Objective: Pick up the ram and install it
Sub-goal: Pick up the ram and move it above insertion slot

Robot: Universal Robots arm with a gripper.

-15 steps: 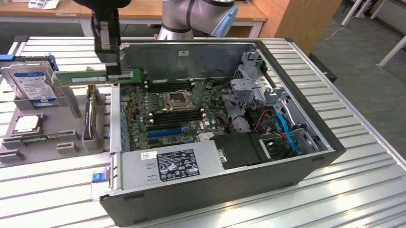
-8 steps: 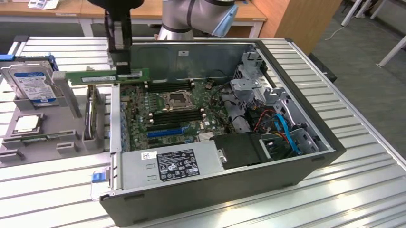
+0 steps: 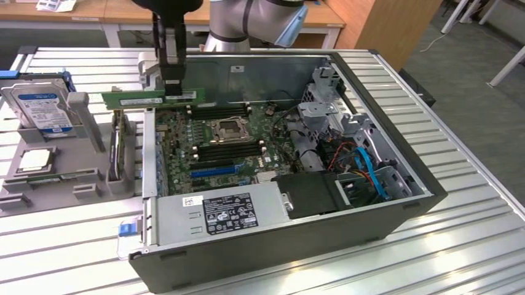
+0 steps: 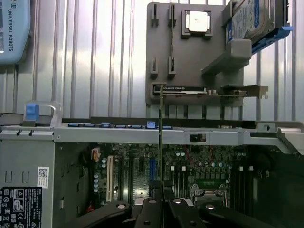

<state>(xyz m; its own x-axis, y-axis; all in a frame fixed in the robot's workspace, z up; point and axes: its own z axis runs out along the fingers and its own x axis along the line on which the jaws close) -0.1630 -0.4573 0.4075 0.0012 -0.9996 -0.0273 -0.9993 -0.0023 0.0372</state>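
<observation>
Above the case's side wall: the gripper [image 3: 174,91] is holding the ram [image 3: 135,99] pinched narrow between its fingers, clear of everything below.
Ram, exterior view: the green stick is hanging level, its long axis running from the exterior view's left to its right, one end out past the wall of the computer case [image 3: 287,252], the other over the inside.
Ram, wrist view: it is showing edge-on as a thin line [image 4: 161,142] rising from the gripper [image 4: 161,203], with the motherboard [image 4: 142,166] lying behind it.
Key relation: the memory slots [image 3: 221,111] are lying lower than the held stick and toward the exterior view's right, beside the processor socket [image 3: 228,129]; their long axes are appearing roughly parallel to the ram's, so the gap looks like a matter of shifting across and down, not turning.
Left behind: the grey holder [image 3: 49,178] is standing outside the case with the hard drive [image 3: 37,104] propped in it, well apart from the gripper.
Crowding: the power supply [image 3: 221,212] and cable bundle [image 3: 365,166] are sitting away from the slots.
Surface: the case is lying open on a ribbed metal table [image 3: 459,233].
Room: wooden desks are standing beyond, over grey floor.
</observation>
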